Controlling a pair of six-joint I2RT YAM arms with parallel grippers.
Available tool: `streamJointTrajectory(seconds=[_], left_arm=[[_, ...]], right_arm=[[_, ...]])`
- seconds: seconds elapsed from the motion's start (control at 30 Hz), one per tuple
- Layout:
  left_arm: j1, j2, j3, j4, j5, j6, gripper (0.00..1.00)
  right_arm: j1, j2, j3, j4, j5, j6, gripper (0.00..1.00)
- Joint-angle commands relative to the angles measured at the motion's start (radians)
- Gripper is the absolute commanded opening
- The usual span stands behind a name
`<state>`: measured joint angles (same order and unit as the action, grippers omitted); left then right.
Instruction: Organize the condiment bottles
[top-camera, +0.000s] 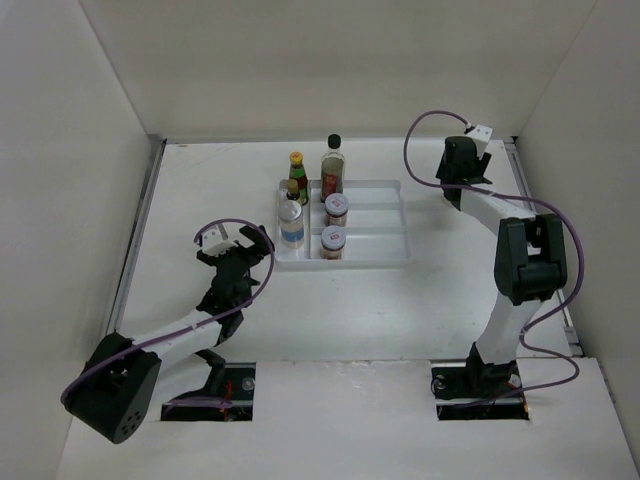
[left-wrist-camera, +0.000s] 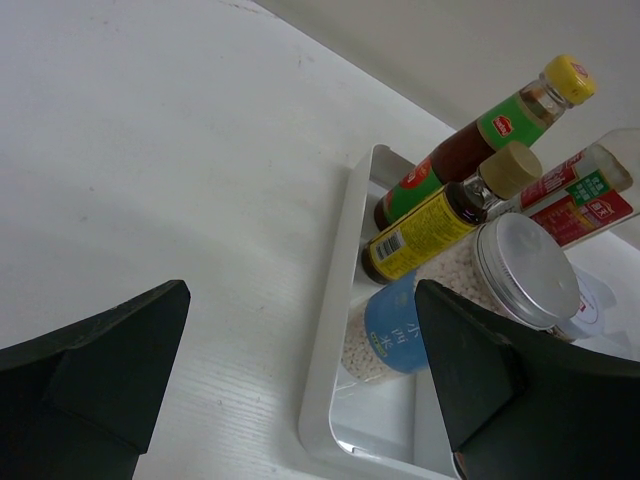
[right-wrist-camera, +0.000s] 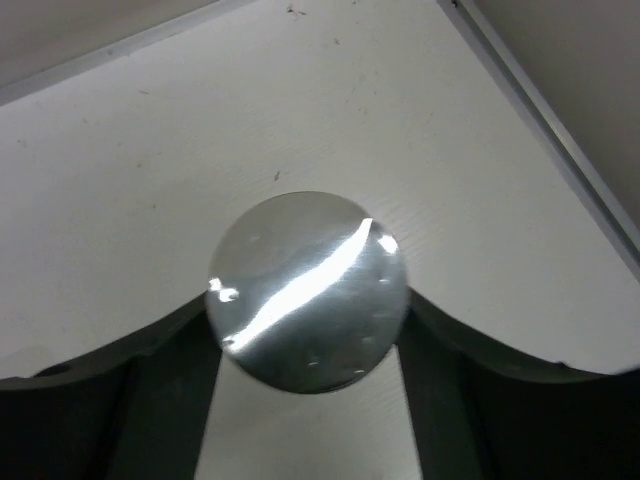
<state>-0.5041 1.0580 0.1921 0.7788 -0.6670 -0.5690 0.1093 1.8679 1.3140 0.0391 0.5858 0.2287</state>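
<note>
Risks, judged: white tray (top-camera: 385, 215), well apart and left of right claw (right-wrist-camera: 307, 325), holds bottles packed close. Jar set in carelessly could knock tall dark bottle (top-camera: 332, 165) into neighbours. Smooth round lid could slip from pinch.

Right claw pinches silver-lidded jar (right-wrist-camera: 305, 290) by lid rim; jar sits between fingers, body hidden below. Left claw (left-wrist-camera: 302, 300) spread, empty, tray corner just ahead.

Looks: yellow-capped green-red bottle (left-wrist-camera: 480, 135) upright, blue-labelled jar (left-wrist-camera: 395, 335) full of white grains, short red-labelled jars (top-camera: 336, 210) beyond.

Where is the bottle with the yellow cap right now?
Top view: the yellow-capped bottle stands in the tray's far left corner, left of the black-capped bottle and behind a tan-capped one.
</note>
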Motion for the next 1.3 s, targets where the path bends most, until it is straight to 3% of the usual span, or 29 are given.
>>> streamJointTrajectory(seconds=[0.0,0.1,0.53,1.17,1.27], left_arm=[[0.006,0.000,0.036,0.014,0.004,-0.009,1.00],[0.016,-0.006,0.035,0.008,-0.002,-0.011,1.00],[0.034,-0.044,0.017,-0.046,-0.086,-0.097,1.00],[0.065,-0.033,0.024,-0.081,-0.014,-0.126,1.00],[0.066,-0.033,0.027,-0.084,-0.006,-0.126,1.00]], right_arm=[[-0.007,-0.012,0.024,0.129,-0.020,-0.011,0.60],[0.008,-0.068,-0.034,0.200,-0.001,-0.041,0.48],[0.310,-0.384,-0.265,0.262,0.009,-0.042,0.48],[0.439,-0.319,-0.351,0.291,-0.043,0.070,0.49],[0.439,-0.290,-0.349,0.291,-0.043,0.083,0.54]])
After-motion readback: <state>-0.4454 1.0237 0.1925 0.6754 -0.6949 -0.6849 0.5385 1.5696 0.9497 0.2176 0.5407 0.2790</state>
